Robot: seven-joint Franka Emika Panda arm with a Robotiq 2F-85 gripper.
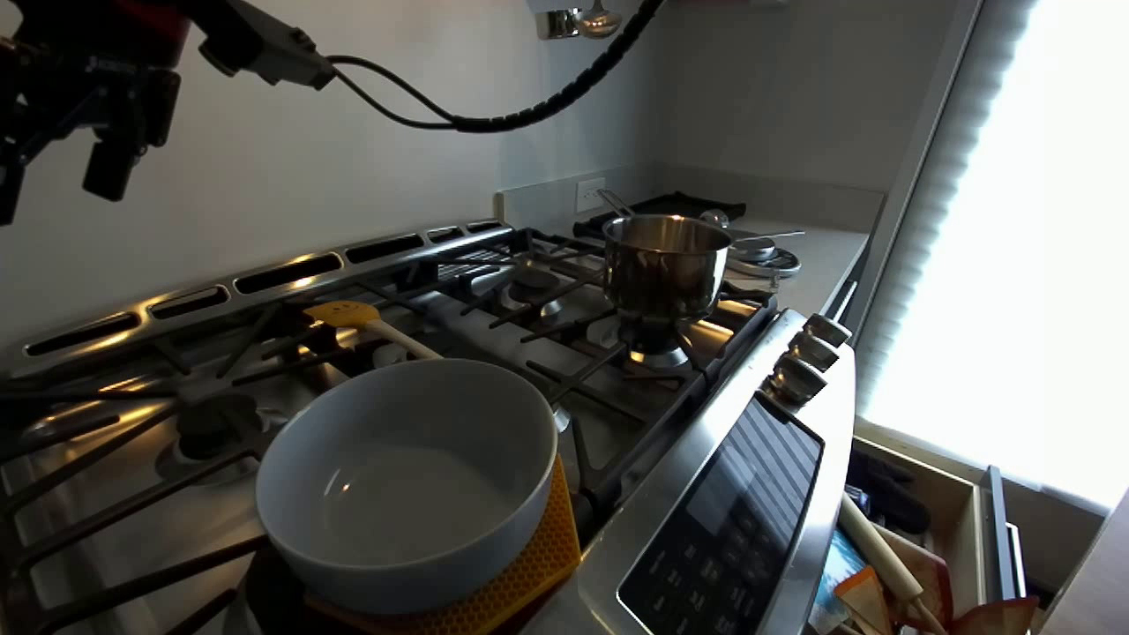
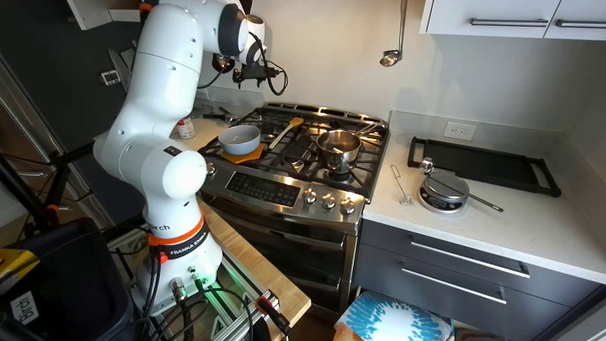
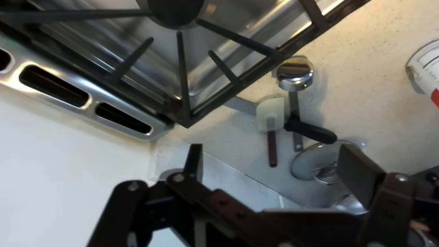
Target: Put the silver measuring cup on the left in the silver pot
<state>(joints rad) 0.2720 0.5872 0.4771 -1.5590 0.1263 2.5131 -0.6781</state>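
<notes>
"Two fingers [image 3: 194,161], spread wide apart, are what we see in the wrist view. Has our pincer [image 3: 272,156] got hold of anything?"

"Nothing at all. We have its jaws stretched far from each other, up in the air well above the table [image 3: 370,113]."

"And our silver measuring cup [image 3: 295,75]?"

"Down on that table, just beside the left side of the stove [image 2: 305,182]. In the wrist view we see it farther up than the fingertips, yet between them from side to side, so it sits outside the pincer's grip. A knife [image 3: 312,132] lies across its handle, and a spatula [image 3: 271,111] lies next to that."

"Where do we find the pot [image 2: 338,163]?"

"Upright on the right side of the stove, well apart from the pincer. Farther right, we notice a second cup [image 2: 426,165], long-handled, on a scale [image 2: 445,204]."
</notes>
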